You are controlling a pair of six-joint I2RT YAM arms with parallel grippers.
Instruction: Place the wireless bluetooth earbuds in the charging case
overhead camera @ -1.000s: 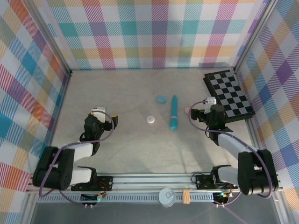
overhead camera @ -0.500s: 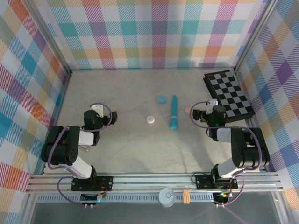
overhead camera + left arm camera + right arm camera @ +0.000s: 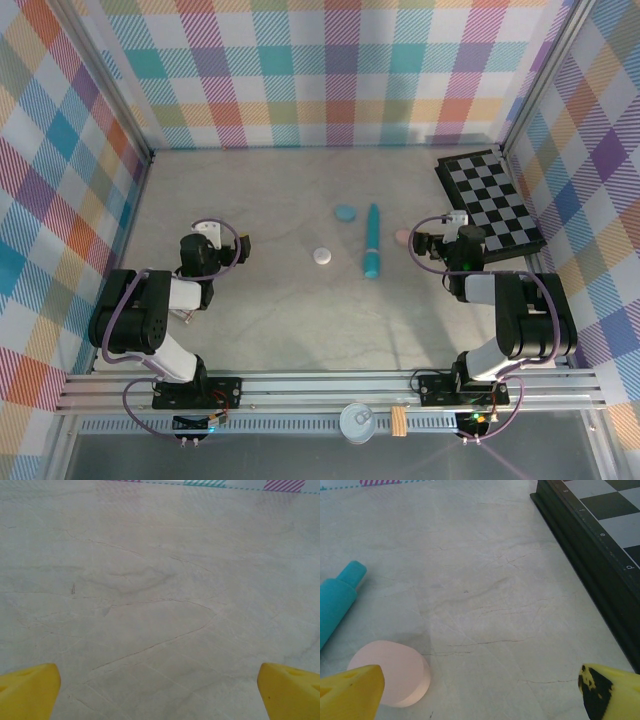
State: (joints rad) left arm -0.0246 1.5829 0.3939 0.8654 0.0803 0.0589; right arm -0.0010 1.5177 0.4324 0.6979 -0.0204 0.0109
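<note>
While both arms sit folded low at the sides of the top view, you have the left gripper (image 3: 160, 694) spread wide. Its yellow fingertips (image 3: 27, 690) sit in the lower corners of the wrist frame, with bare table (image 3: 160, 580) between them. Your right gripper (image 3: 480, 692) is just as wide and holds nothing. At lower left of its wrist frame the pink case (image 3: 390, 672) lies flat, just beside one fingertip. The teal stick (image 3: 337, 600) lies above it at the left edge, and the chessboard (image 3: 590, 545) takes the upper right. From above, the blue case (image 3: 345, 213) sits near centre, just left of the stick's far end, and the white case (image 3: 321, 256) lies lower left of it. The earbuds are too small to make out.
</note>
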